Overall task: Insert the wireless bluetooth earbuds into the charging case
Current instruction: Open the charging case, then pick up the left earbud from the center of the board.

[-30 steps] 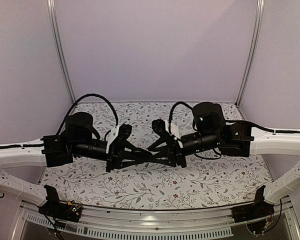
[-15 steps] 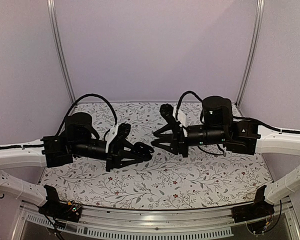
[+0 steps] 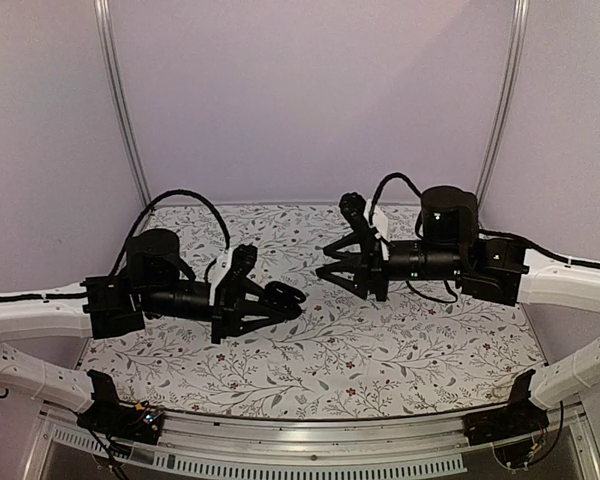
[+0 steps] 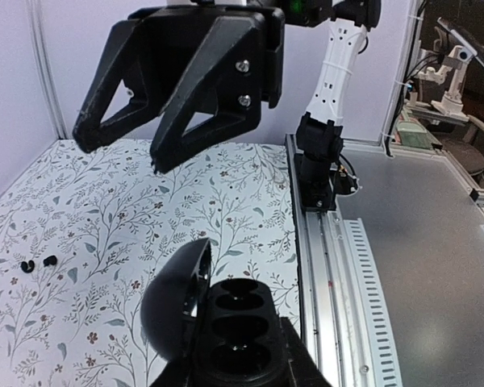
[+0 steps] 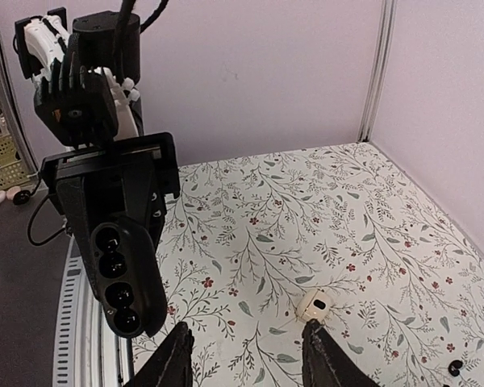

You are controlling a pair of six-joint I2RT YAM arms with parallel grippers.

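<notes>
- Left gripper (image 3: 267, 302): jaws clamped on the black charging case (image 4: 230, 318). It sits at the bottom centre of the left wrist view and looks raised off the table.
- The lid (image 4: 176, 294) is swung open to the left. The wells face up and look empty.
- Right gripper (image 5: 246, 326): jaws apart, nothing between them, hovering over the floral table (image 3: 310, 360). In the top view it sits just right of the case, tips pointing at it, with a clear gap between the two.
- The earbuds (image 4: 50, 260), two tiny black ones, lie side by side on the table. They are at the left edge of the left wrist view, well apart from the case.
- Score so far: case in hand and open, no earbud in. As I read it, each one has yet to be picked up and seated in a well.
- Also out there: a small white object (image 5: 315, 304) on the table, low centre of the right wrist view, just beyond the right fingers.
- There is a black speck in that view's lower right corner, too small to call.
- Nothing seems to block the way to the earbuds. The real trouble, I'd say, is pinching something that small.
</notes>
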